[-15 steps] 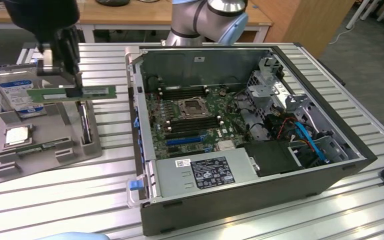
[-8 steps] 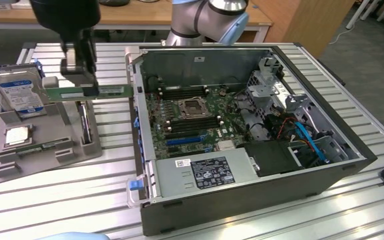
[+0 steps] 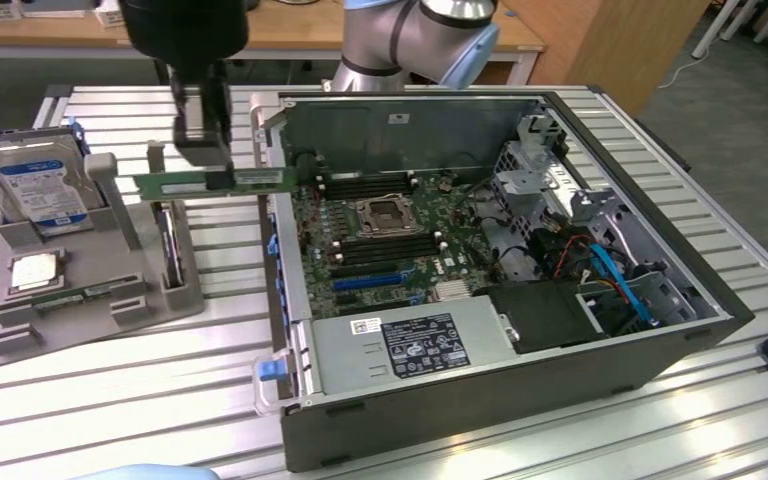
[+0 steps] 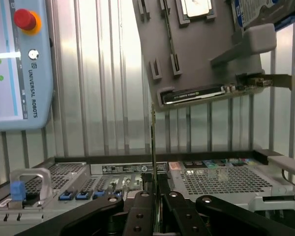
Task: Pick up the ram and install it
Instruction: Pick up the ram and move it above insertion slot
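Ram [image 3: 261, 177] clamped in jaws (level), beside case [image 3: 491, 405].

Tray [image 3: 77, 320] on the counter [image 3: 117, 400], exterior view's left of the computer case [image 3: 491, 400]; ram [image 3: 261, 177] between them, up in the hand [image 3: 208, 165].

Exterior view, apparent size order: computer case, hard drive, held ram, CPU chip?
1. Open black computer case.
2. Boxy hard drive with blue-white label.
3 and 4, unsure: long thin green ram stick and square silver CPU chip cover similar area; the ram is longer, the chip wider.
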Robot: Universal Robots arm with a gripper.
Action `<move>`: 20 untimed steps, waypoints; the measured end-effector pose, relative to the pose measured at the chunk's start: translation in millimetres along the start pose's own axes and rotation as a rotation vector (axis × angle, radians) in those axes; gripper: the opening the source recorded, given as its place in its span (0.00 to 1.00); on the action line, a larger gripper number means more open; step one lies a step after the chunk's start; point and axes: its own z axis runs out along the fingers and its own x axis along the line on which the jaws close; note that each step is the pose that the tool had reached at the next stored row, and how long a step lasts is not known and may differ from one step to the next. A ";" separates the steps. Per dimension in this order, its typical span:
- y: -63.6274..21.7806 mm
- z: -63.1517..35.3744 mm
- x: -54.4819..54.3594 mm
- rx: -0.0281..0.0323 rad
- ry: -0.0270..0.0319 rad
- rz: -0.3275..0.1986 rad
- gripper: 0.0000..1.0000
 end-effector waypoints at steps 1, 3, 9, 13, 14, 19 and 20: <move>-3.8 0.0 -0.3 -0.0001 0.0001 0.000 0.13; -11.5 0.2 -0.7 -0.0001 0.0001 0.000 0.13; -35.1 0.7 -2.2 -0.0001 0.0001 0.000 0.13; -50.1 1.1 -3.1 -0.0001 0.0001 0.000 0.13; -53.8 1.2 -3.3 -0.0001 0.0001 0.000 0.13; -73.1 1.6 -4.5 -0.0001 0.0001 0.000 0.13; -76.9 1.7 -4.7 -0.0001 0.0001 0.000 0.13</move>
